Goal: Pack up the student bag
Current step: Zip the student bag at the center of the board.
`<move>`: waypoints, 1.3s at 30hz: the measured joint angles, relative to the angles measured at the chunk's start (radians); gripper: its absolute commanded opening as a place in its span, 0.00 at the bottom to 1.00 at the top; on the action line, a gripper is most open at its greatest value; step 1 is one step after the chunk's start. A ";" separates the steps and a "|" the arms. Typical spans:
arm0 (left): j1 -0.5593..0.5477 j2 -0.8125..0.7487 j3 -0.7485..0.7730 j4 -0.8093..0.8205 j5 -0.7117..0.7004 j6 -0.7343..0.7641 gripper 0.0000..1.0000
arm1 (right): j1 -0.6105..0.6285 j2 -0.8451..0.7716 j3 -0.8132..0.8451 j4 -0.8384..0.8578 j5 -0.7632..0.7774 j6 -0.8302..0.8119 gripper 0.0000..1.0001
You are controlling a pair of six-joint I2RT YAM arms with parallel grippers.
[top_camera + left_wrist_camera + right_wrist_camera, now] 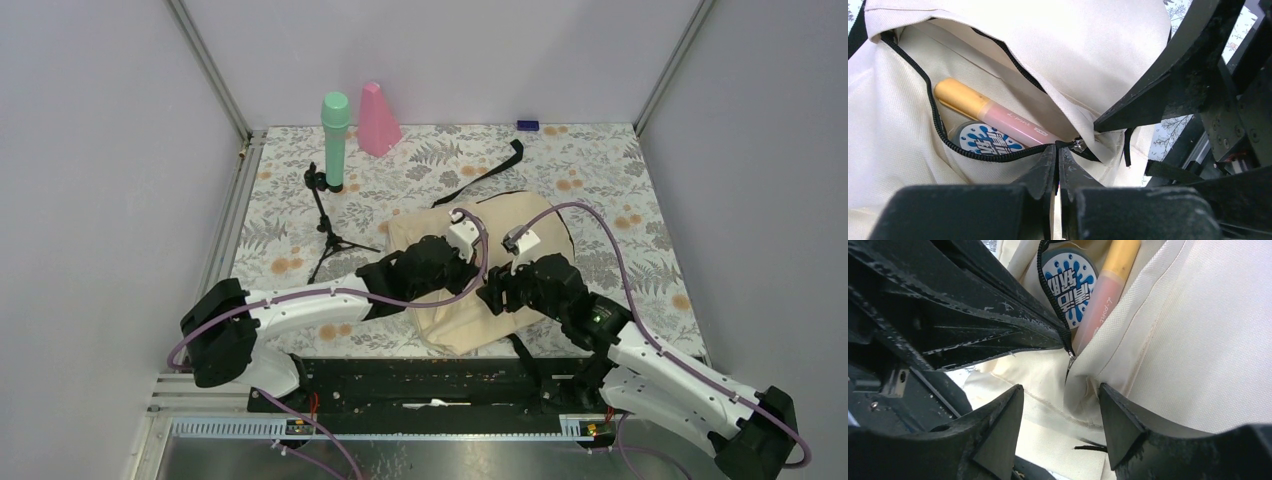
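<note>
The cream student bag lies mid-table with its pocket unzipped. Inside the pocket lie a pink marker with a gold cap and a round blue-and-white tin. My left gripper is shut, pinching the black zipper at the pocket's corner, right by the silver slider. My right gripper is open just below that corner. Its fingers stand either side of a fold of bag fabric without gripping it.
A green microphone on a black tripod stands at the back left, with a pink cone beside it. A small blue object lies at the back edge. The bag's black strap trails toward the back.
</note>
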 measured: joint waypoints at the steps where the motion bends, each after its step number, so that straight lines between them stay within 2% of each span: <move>1: 0.002 -0.003 0.000 -0.001 0.000 0.000 0.00 | 0.009 0.006 -0.002 0.008 0.019 -0.005 0.62; 6: 0.005 -0.008 0.008 -0.019 0.000 0.004 0.00 | 0.049 0.064 -0.002 0.043 0.093 -0.040 0.59; 8: 0.006 -0.010 0.010 -0.027 0.000 0.005 0.00 | 0.074 0.087 -0.002 0.055 0.125 -0.054 0.55; 13: 0.011 -0.013 0.011 -0.037 -0.001 0.010 0.00 | 0.115 0.114 -0.002 0.072 0.233 -0.075 0.22; 16: 0.013 -0.016 0.011 -0.037 -0.001 0.019 0.00 | 0.123 0.114 -0.003 0.077 0.277 -0.072 0.08; 19: 0.013 -0.016 0.011 -0.037 -0.003 0.030 0.00 | 0.127 0.114 -0.003 0.077 0.291 -0.072 0.00; 33: 0.010 -0.016 0.013 -0.033 -0.074 0.136 0.00 | 0.130 0.084 0.009 0.041 0.279 -0.061 0.00; 39: 0.044 -0.016 0.026 -0.021 -0.073 0.143 0.00 | 0.130 0.060 0.024 -0.001 0.270 -0.055 0.00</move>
